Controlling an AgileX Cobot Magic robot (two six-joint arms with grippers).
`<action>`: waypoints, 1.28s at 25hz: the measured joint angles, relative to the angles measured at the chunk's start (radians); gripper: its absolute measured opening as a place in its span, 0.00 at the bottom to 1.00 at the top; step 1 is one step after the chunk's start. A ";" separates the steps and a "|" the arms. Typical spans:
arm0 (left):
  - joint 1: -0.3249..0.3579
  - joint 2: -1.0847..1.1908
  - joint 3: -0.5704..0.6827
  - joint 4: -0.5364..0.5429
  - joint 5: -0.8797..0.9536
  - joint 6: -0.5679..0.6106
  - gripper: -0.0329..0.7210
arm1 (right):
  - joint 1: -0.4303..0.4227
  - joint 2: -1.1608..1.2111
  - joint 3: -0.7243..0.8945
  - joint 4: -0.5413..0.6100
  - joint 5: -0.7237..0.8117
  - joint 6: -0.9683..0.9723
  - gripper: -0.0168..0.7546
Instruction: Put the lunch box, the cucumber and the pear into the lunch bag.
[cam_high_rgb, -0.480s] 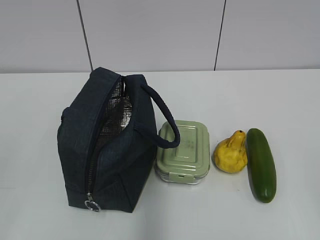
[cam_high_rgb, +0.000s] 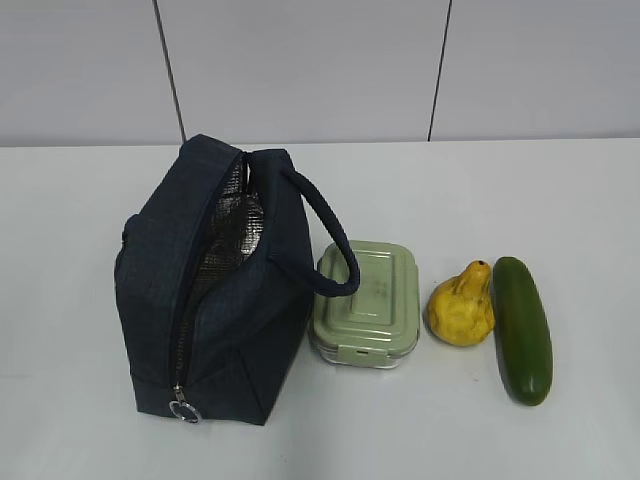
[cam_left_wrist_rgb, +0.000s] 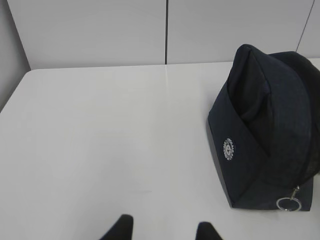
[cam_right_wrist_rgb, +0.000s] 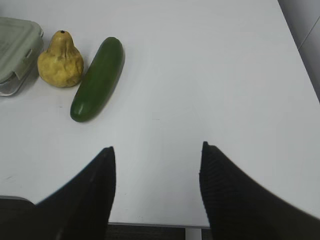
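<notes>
The navy lunch bag (cam_high_rgb: 215, 290) stands at the left of the table, unzipped, its silver lining showing and its looped handle (cam_high_rgb: 325, 235) arching over the lunch box (cam_high_rgb: 366, 302) beside it. The pear (cam_high_rgb: 462, 306) and the cucumber (cam_high_rgb: 522, 330) lie to the right of the box. No gripper shows in the exterior view. My left gripper (cam_left_wrist_rgb: 162, 226) is open and empty over bare table, left of the bag (cam_left_wrist_rgb: 265, 125). My right gripper (cam_right_wrist_rgb: 157, 150) is open and empty near the table's front edge, right of the cucumber (cam_right_wrist_rgb: 97, 79), pear (cam_right_wrist_rgb: 60, 61) and box (cam_right_wrist_rgb: 15, 47).
The white table (cam_high_rgb: 500, 190) ends at a grey panelled wall behind. The bag's metal ring pull (cam_high_rgb: 184, 410) hangs at its near bottom corner and shows in the left wrist view (cam_left_wrist_rgb: 288, 203). The table's front edge (cam_right_wrist_rgb: 150, 224) lies just under my right gripper.
</notes>
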 joint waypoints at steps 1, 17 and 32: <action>0.000 0.000 0.000 0.000 0.000 0.000 0.36 | 0.000 0.000 0.000 0.000 0.000 0.000 0.57; 0.000 0.000 0.000 -0.026 0.000 0.000 0.36 | 0.000 0.000 0.000 -0.006 0.000 0.000 0.57; -0.001 0.475 -0.010 -0.395 -0.238 0.147 0.36 | 0.097 0.194 -0.034 0.026 -0.120 0.076 0.55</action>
